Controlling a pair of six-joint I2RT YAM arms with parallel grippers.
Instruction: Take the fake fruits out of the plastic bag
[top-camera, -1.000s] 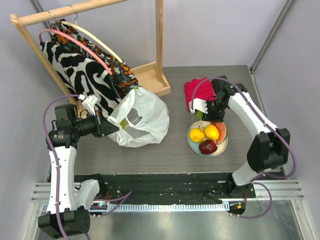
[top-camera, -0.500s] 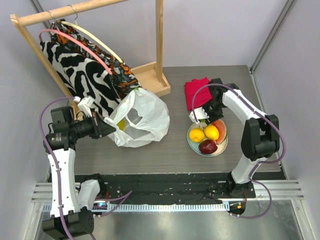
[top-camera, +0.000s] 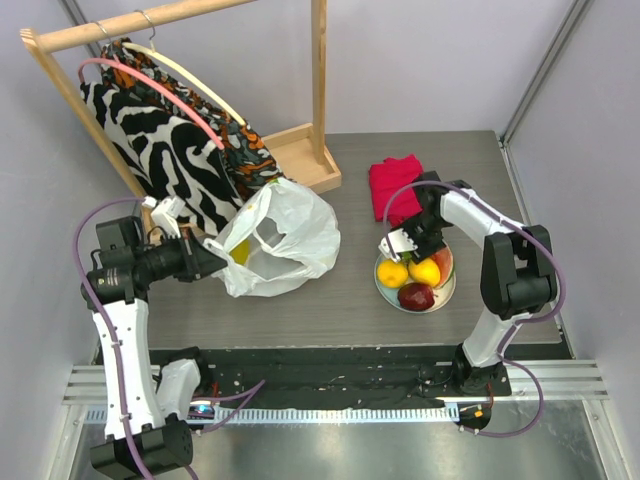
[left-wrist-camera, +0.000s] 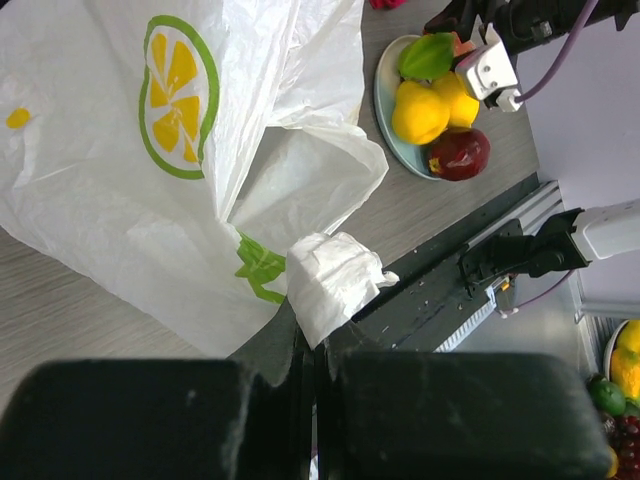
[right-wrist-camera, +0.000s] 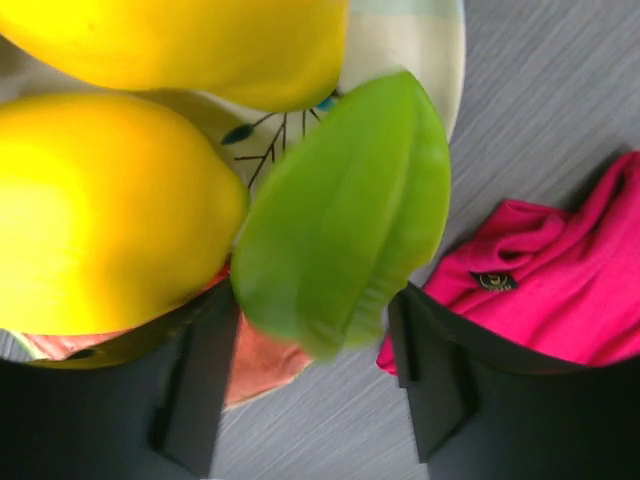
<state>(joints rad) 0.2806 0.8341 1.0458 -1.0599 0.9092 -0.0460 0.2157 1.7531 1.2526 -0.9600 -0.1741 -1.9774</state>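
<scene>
The white plastic bag lies left of centre, its citrus print showing in the left wrist view. My left gripper is shut on a bunched edge of the bag and holds it up. A plate holds two yellow lemons, a dark red apple and an orange-red piece. My right gripper hovers at the plate's far edge. Its jaws stand wide apart around the green piece, which rests against the lemons. Something yellow shows in the bag's mouth.
A folded red cloth lies just behind the plate, close to my right gripper. A wooden clothes rack with a zebra-print garment stands at the back left, right behind the bag.
My right gripper has moved from beside the red cloth down to the plate, bringing the green piece with it. My left gripper has drawn the bag edge slightly left.
</scene>
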